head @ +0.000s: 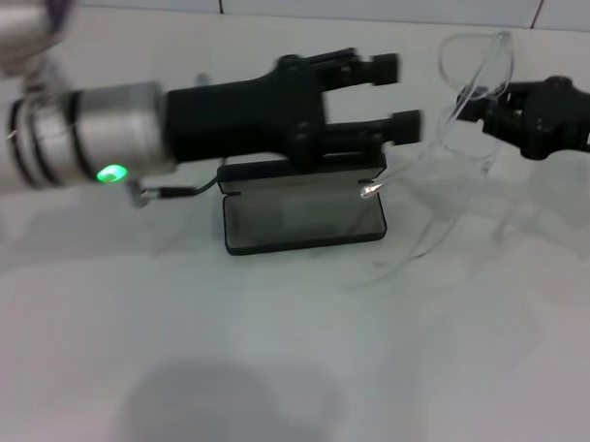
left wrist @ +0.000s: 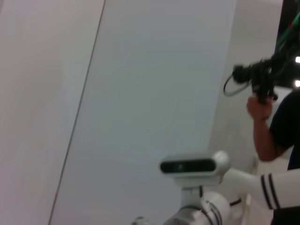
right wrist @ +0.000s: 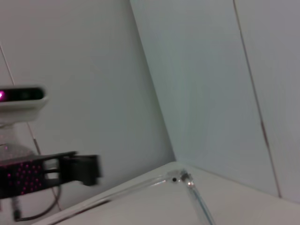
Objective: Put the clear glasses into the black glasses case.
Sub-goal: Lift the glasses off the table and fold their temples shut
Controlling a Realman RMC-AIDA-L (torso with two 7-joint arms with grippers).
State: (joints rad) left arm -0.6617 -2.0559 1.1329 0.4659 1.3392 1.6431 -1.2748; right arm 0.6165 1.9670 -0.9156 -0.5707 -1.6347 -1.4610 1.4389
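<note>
The black glasses case (head: 305, 217) lies open on the white table at centre, grey lining up. My left gripper (head: 396, 97) reaches in from the left above the case's rear edge, open and holding nothing. The clear glasses (head: 474, 82) hang in the air to the right of the case, with their thin arms trailing down toward the table. My right gripper (head: 485, 104) comes from the right edge and is shut on the glasses' frame. In the right wrist view, part of the clear glasses (right wrist: 180, 178) shows close up, with the left gripper (right wrist: 77, 169) farther off.
White table (head: 270, 375) runs out in front of the case, and a tiled wall stands behind it. The left wrist view shows the right arm's wrist camera (left wrist: 192, 166) and a person (left wrist: 274, 126) holding a camera at the right edge.
</note>
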